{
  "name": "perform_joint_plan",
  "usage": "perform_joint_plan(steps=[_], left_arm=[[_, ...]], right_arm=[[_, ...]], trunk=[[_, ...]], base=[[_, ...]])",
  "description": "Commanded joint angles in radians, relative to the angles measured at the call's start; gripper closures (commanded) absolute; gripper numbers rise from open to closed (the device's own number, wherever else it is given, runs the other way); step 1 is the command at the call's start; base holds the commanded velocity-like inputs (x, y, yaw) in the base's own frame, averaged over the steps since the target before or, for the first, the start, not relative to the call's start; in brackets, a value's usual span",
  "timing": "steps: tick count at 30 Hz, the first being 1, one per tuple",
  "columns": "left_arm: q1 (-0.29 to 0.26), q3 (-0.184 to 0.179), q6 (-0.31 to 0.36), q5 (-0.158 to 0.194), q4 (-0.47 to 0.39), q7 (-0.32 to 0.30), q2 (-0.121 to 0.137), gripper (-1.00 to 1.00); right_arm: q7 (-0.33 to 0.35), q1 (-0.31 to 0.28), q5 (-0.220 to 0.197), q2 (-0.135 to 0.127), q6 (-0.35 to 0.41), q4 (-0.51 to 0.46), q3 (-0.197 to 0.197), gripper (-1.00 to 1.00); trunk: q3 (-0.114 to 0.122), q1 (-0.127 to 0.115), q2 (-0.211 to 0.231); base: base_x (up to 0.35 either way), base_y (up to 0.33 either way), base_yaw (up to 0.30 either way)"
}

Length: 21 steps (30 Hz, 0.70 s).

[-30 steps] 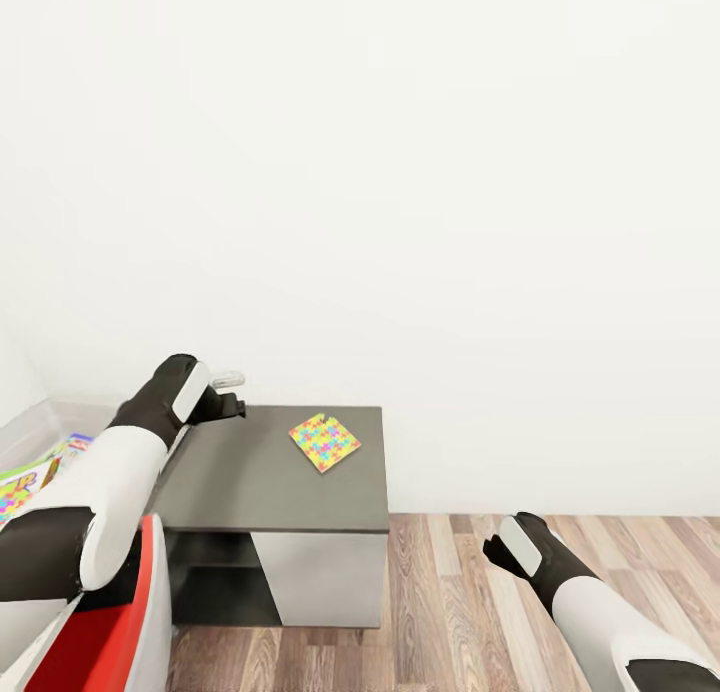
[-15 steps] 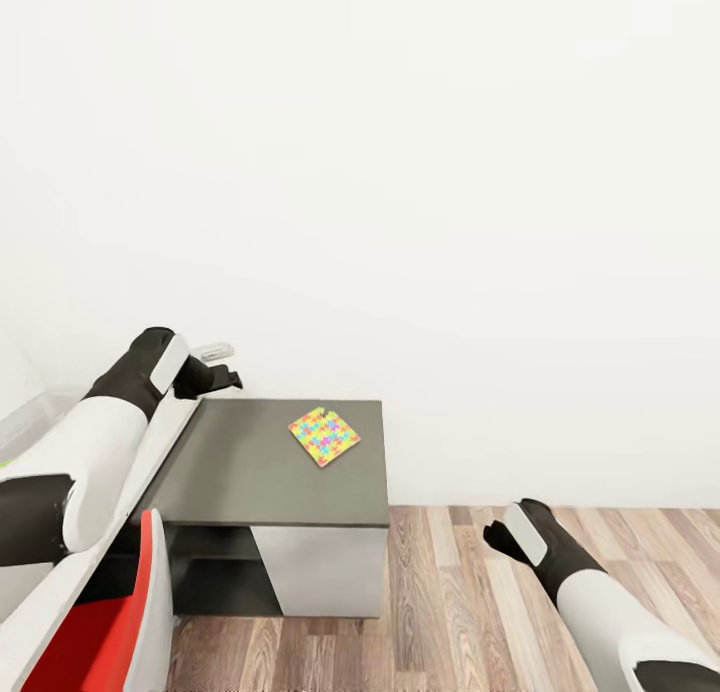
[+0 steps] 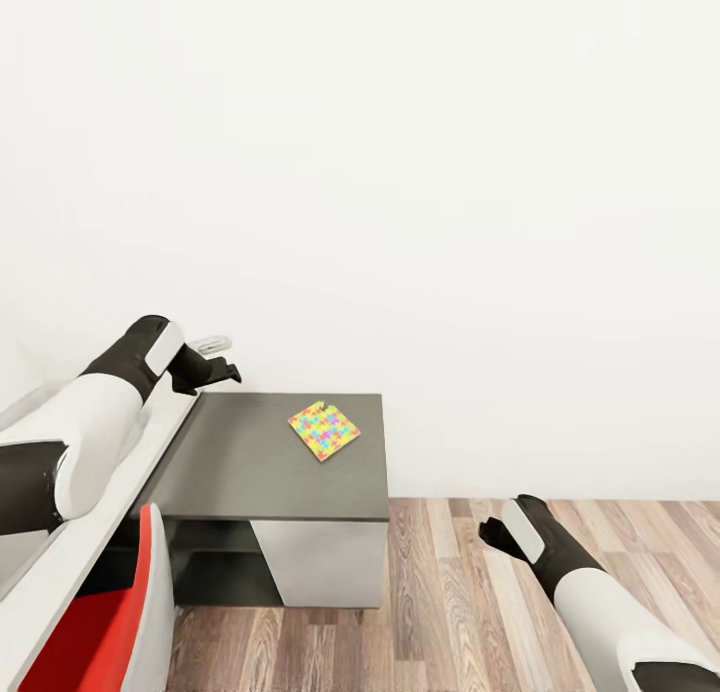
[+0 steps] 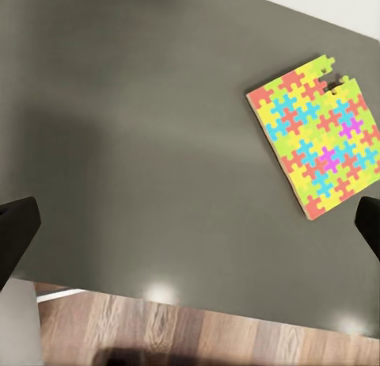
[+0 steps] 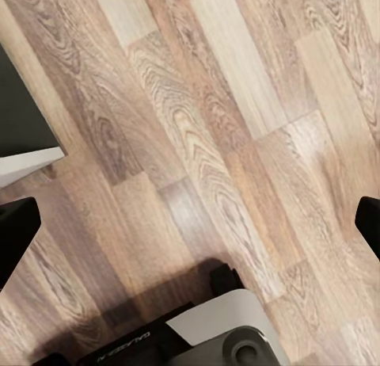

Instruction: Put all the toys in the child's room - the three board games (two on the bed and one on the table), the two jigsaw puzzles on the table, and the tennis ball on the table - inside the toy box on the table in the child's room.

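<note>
Our left gripper point(image 3: 222, 360) hangs spread wide and empty above the dark side cabinet point(image 3: 250, 472), and our right gripper point(image 3: 492, 540) is likewise splayed with nothing in it over the wood floor point(image 3: 470, 612). The jigsaw puzzle point(image 3: 324, 431) lies flat near the cabinet's 1 o'clock corner; we judge a careless push could slide so thin a board off that edge. It is a patchwork of yellow, pink, green and blue pieces, orange-edged, with one corner notched.
</note>
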Motion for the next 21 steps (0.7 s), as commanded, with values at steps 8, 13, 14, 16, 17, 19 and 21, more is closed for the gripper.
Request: perform_joint_plan(steps=[8,13,14,16,17,19,21], left_arm=[[-0.003,0.002,0.004,0.011,0.004,0.006,0.0,-1.0],[-0.003,-0.007,0.004,0.007,0.005,-0.063,0.0,-1.0],[-0.003,-0.008,0.004,0.007,0.005,-0.075,0.0,-1.0],[-0.003,-0.011,0.004,0.005,0.005,-0.105,0.0,-1.0],[-0.003,-0.012,0.004,0.004,0.005,-0.114,0.0,-1.0],[-0.003,-0.015,0.004,0.001,0.004,-0.133,0.0,-1.0],[-0.003,-0.014,0.004,0.0,0.004,-0.137,0.0,-1.0]], right_arm=[[-0.008,0.0,-0.009,-0.007,0.002,-0.002,0.002,-1.0],[-0.008,0.0,-0.009,0.0,0.001,-0.002,0.003,-1.0],[-0.008,0.0,-0.009,0.0,0.001,-0.002,0.005,-1.0],[-0.008,0.0,-0.009,0.0,0.0,-0.002,0.02,-1.0],[-0.008,-0.001,-0.009,0.0,0.0,-0.002,0.027,-1.0],[-0.007,-0.001,-0.009,-0.003,-0.002,-0.002,0.062,-1.0],[-0.006,0.0,-0.01,-0.004,-0.002,-0.002,0.076,-1.0]], trunk=[[-0.015,0.001,-0.002],[-0.024,0.001,-0.002],[-0.025,0.001,-0.002],[-0.029,0.001,-0.002],[-0.03,0.001,-0.002],[-0.033,0.001,-0.002],[-0.037,0.001,-0.002]], base=[[0.0,0.0,0.0],[0.0,0.0,0.0],[0.0,0.0,0.0],[0.0,0.0,0.0],[0.0,0.0,0.0],[0.0,0.0,0.0],[0.0,0.0,0.0]])
